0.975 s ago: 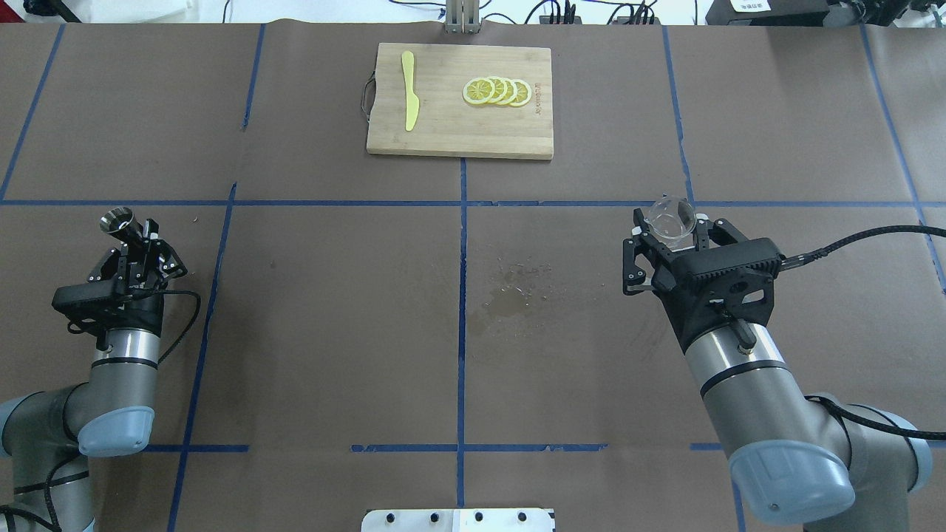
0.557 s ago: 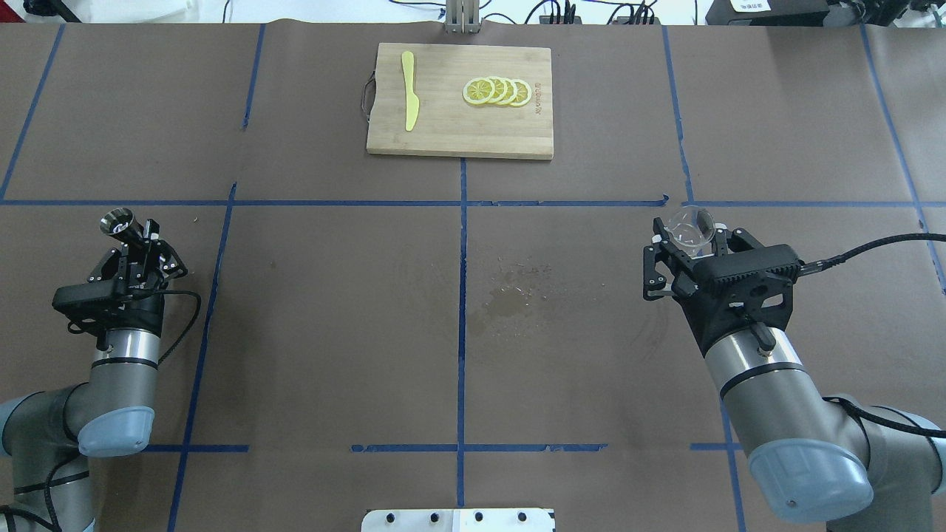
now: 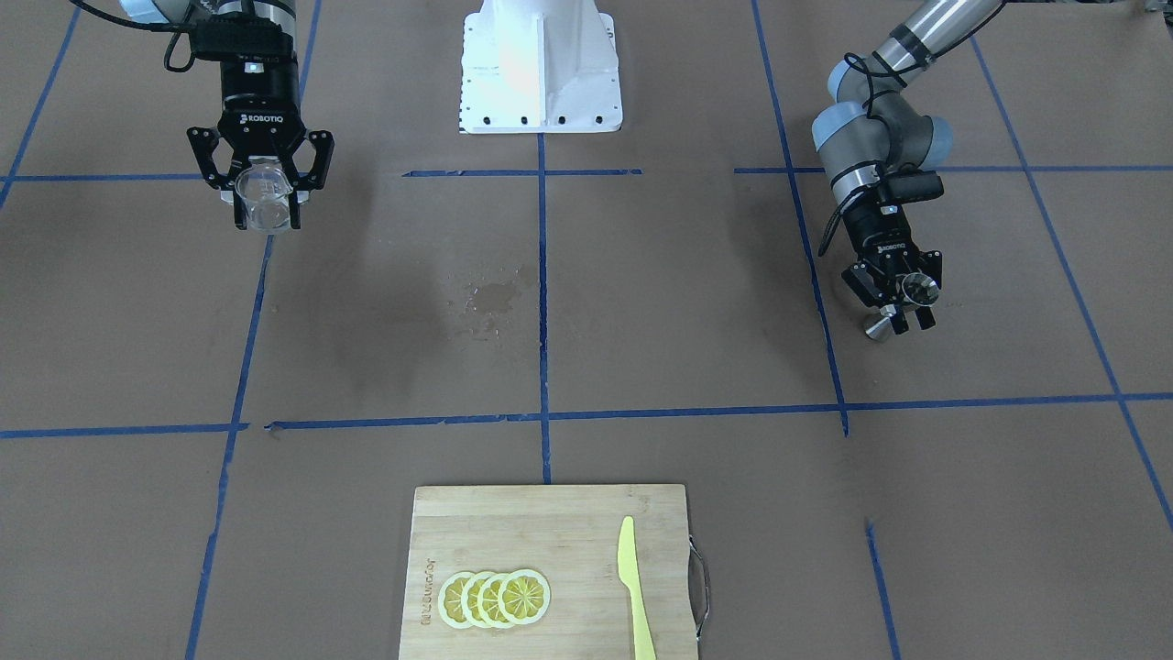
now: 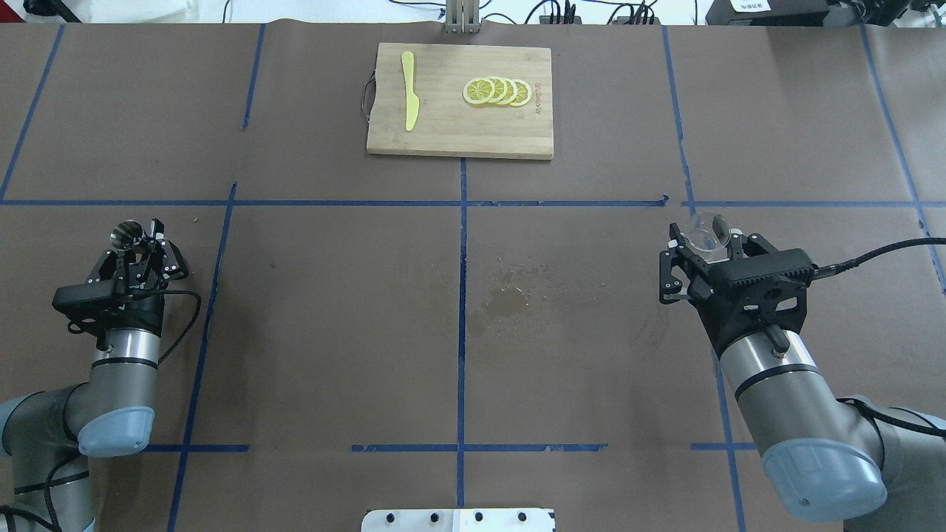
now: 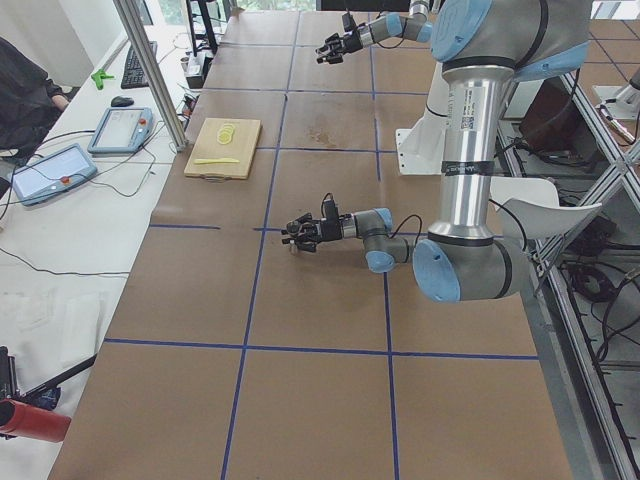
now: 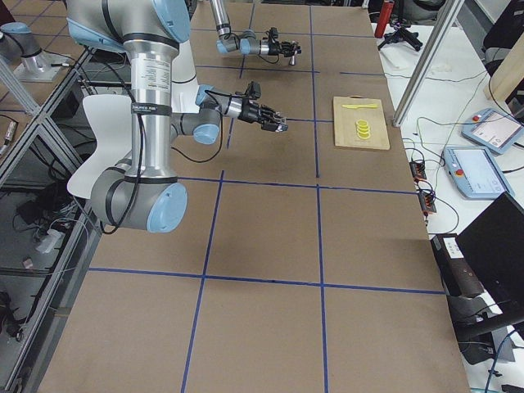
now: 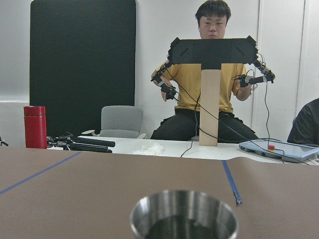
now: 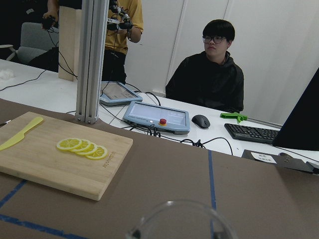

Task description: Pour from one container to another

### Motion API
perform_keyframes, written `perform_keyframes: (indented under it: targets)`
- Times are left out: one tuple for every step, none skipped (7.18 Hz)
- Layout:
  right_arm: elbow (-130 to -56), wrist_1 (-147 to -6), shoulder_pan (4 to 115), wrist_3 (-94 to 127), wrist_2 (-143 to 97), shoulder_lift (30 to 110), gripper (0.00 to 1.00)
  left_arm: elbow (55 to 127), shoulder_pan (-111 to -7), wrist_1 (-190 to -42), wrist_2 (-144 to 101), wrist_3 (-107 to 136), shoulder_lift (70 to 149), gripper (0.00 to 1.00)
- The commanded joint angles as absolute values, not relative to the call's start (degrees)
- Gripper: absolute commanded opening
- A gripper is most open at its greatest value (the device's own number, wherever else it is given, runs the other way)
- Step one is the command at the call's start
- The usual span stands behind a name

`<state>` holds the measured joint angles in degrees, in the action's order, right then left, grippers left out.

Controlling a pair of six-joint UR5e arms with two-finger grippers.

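- Since the earlier overhead frames, the right gripper (image 4: 703,244) had carried its glass beaker (image 4: 707,227) outward toward the right side and nearer the robot. The left gripper (image 4: 140,247) had stayed in place with its steel cup (image 4: 125,233).
- Right fingers were clamped on the beaker's wall, and left fingers were opening around the steel cup.
- Both containers were well apart, one at each side of the desk (image 4: 332,332). The beaker hung clear above it. The cup sat low, and contact with the desk could not be told.
- The step looked like separating the containers for set-down. Doing it well meant keeping each mouth up, lowering straight until the base met the paper, and only then letting go. Whether either held liquid could not be told.
- Bare paper surrounded both grippers.
- A wet patch (image 4: 510,299) lay near the centre line between them.
- The cutting board (image 4: 460,140), with lemon slices (image 4: 497,91) and a yellow knife (image 4: 409,89), stood at the far edge, well clear.
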<state>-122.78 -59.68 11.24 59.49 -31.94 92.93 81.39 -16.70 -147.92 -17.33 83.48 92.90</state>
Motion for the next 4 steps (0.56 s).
perform_keyframes:
  targets:
    - [-122.6, -59.7, 11.3, 61.3, -32.0, 94.2, 0.0, 81.4, -16.7, -147.9, -17.4, 83.4, 92.9, 0.46]
    - [-122.6, -59.7, 11.3, 61.3, -32.5, 94.4, 0.0, 81.4, -16.7, -147.8, -17.7, 83.4, 92.9, 0.69]
    - [-122.6, -59.7, 11.3, 61.3, -32.5, 94.6, 0.0, 81.4, -16.7, -147.8, -17.7, 83.4, 92.9, 0.88]
    - [-122.5, -59.7, 11.3, 61.3, -32.5, 94.7, 0.0, 81.4, -16.7, -147.8, -18.0, 83.4, 92.9, 0.99]
